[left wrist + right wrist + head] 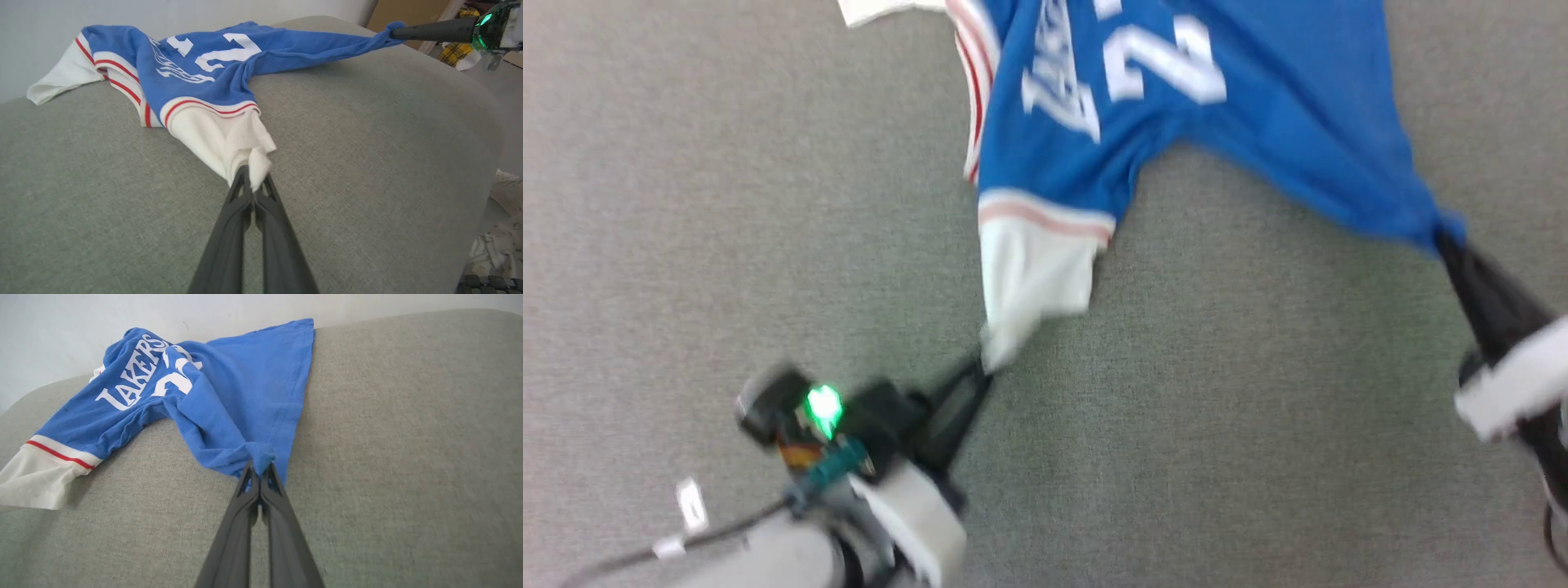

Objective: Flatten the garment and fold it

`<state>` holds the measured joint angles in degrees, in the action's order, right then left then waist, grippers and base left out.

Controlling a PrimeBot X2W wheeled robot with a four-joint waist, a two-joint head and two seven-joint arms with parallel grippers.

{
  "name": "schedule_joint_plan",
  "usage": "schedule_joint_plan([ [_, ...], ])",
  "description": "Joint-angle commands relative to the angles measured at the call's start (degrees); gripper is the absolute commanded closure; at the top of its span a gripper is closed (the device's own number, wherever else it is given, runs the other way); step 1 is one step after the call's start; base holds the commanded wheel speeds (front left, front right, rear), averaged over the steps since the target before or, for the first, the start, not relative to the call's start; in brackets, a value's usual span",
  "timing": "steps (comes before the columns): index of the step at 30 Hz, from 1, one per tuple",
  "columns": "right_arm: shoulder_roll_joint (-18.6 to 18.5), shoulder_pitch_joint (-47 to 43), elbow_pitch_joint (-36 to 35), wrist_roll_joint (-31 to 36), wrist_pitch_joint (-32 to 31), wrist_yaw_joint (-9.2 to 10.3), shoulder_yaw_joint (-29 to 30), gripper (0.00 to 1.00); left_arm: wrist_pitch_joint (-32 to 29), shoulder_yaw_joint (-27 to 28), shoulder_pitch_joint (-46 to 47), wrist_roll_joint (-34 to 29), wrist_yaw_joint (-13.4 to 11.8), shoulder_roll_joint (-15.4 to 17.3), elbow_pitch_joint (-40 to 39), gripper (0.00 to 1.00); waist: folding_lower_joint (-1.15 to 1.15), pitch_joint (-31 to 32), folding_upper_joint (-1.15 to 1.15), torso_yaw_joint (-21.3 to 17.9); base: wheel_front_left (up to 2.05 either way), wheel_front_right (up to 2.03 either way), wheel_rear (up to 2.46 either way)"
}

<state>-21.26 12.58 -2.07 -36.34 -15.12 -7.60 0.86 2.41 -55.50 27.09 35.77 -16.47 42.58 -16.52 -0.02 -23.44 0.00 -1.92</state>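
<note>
A grey woven surface (768, 204) is spread across the whole head view. Its rounded edge is seen at three o'clock in the left wrist view. A pale plain wall (245, 310) is seen behind it at twelve o'clock in the right wrist view. Past the edge, in the left wrist view, a brown board (408, 12) is seen at one o'clock and a yellow checked thing (453, 55) just under it. Pale patterned cloth (498, 245) is seen lower down at four o'clock.

The garment (1258, 122) is laid on the surface at twelve o'clock of the head view, blue side up, with white letters and numerals shown. It is rumpled and drawn out between two grips. Its white sleeve (212, 139) is pulled toward six o'clock and is grasped at the tip by the clenched fingers of the left gripper (254, 181). A bunched blue corner is pinched by the closed fingers of the right gripper (260, 467), at three o'clock of the head view. The other sleeve (61, 77) is left lying at ten o'clock in the left wrist view. A ridge of blue cloth is raised between the two grips.

A green light (823, 406) is lit on the left wrist, and a cable (719, 531) is trailed from it toward eight o'clock.
</note>
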Motion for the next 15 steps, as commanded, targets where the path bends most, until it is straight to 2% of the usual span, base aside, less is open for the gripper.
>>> schedule_joint_plan([
  [1, 0.24, -1.04, -0.25, -0.33, -0.13, 0.11, 0.51, 1.00, -0.28, -0.41, -1.01, 0.47, -0.35, -0.04, -0.40, 1.00, 0.02, 2.38, 0.00, 0.38, 0.00, 0.00, 0.00],
  [6, 1.55, -10.34, -0.83, -0.50, -1.93, 0.11, 4.00, 1.00, -3.91, -2.61, -7.69, 5.46, -2.08, 0.96, -1.00, 1.00, 0.02, 5.00, 0.00, 0.97, 0.00, 0.00, 0.00],
  [15, 1.86, -22.52, -3.45, -1.73, -9.49, 0.11, 3.36, 1.00, -8.60, -4.46, -19.27, 15.84, -5.13, 3.80, -0.50, 1.00, 0.02, 9.19, 0.00, 0.80, 0.00, 0.00, 0.00],
])
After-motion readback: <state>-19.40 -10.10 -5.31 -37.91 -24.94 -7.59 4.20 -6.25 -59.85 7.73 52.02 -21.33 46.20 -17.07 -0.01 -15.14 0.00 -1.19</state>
